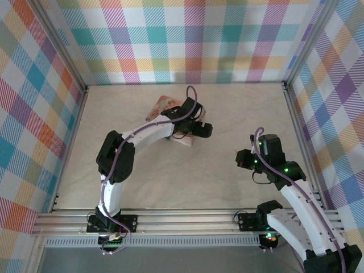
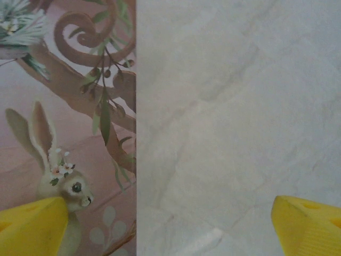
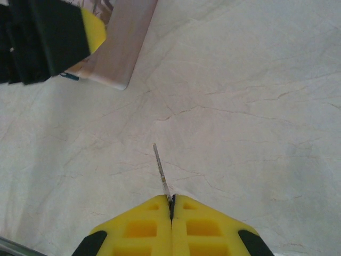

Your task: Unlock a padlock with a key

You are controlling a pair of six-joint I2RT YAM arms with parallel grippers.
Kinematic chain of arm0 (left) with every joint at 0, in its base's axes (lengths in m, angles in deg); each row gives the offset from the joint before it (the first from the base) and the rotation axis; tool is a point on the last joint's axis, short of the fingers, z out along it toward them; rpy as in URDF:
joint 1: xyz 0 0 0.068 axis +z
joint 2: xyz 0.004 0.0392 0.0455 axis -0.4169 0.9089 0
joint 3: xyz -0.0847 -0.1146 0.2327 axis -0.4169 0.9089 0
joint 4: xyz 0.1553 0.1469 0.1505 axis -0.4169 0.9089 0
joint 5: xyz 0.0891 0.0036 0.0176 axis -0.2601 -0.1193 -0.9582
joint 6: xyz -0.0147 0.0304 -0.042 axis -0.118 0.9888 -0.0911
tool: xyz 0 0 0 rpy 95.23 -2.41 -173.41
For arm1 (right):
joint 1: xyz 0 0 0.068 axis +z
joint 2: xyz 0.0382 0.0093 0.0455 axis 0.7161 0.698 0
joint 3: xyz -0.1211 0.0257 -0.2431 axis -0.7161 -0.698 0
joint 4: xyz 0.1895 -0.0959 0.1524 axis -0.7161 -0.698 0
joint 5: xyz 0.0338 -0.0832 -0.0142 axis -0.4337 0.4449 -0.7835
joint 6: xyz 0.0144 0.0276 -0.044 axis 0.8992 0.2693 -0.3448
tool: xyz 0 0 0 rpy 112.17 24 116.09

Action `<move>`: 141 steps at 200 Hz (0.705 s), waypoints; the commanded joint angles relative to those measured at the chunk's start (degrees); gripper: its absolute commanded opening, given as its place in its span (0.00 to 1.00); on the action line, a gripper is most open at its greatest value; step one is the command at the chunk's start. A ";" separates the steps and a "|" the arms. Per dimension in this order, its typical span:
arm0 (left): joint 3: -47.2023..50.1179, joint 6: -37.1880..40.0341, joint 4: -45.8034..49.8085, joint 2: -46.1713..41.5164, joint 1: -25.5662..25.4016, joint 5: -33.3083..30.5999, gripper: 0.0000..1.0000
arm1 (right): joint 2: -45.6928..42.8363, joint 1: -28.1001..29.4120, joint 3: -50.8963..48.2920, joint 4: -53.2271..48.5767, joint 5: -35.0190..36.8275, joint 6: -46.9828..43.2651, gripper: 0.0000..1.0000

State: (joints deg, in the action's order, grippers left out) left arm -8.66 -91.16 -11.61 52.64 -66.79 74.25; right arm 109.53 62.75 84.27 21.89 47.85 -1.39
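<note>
My right gripper [image 3: 171,200] is shut on the key [image 3: 160,165]. Its thin metal blade sticks out ahead of the fingertips, above the bare table. In the top view the right gripper [image 1: 242,159] hangs right of centre. My left gripper [image 1: 193,129] stands open over the right edge of the pink picture tin [image 1: 165,107]. In the left wrist view its yellow fingers [image 2: 32,224] straddle the tin's edge [image 2: 64,106] and the table, with nothing between them. A small blue sliver [image 3: 69,76] shows beside the tin under the left gripper. It may be the padlock, which is mostly hidden.
Plaid walls enclose the pale marbled table [image 1: 239,108] on three sides. A metal rail [image 1: 187,219] carrying both arm bases runs along the near edge. The left arm [image 1: 142,133] arches across the middle of the table toward the tin.
</note>
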 commanded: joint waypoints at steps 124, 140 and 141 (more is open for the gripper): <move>10.32 -7.86 -6.65 -5.97 -10.76 3.21 0.98 | -2.58 -1.37 -0.01 -0.31 -2.25 -0.34 0.02; 8.91 -7.71 -6.85 -4.82 -10.77 3.68 0.97 | -2.84 -1.41 -0.43 -0.05 -2.45 -0.08 0.02; 8.88 -7.70 -6.86 -4.78 -10.76 3.69 0.97 | -2.79 -1.43 -0.45 0.00 -2.45 -0.03 0.02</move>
State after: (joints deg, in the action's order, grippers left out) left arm 2.27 -97.23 -17.23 45.38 -77.07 74.66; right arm 107.69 61.76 83.53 21.82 46.69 -1.43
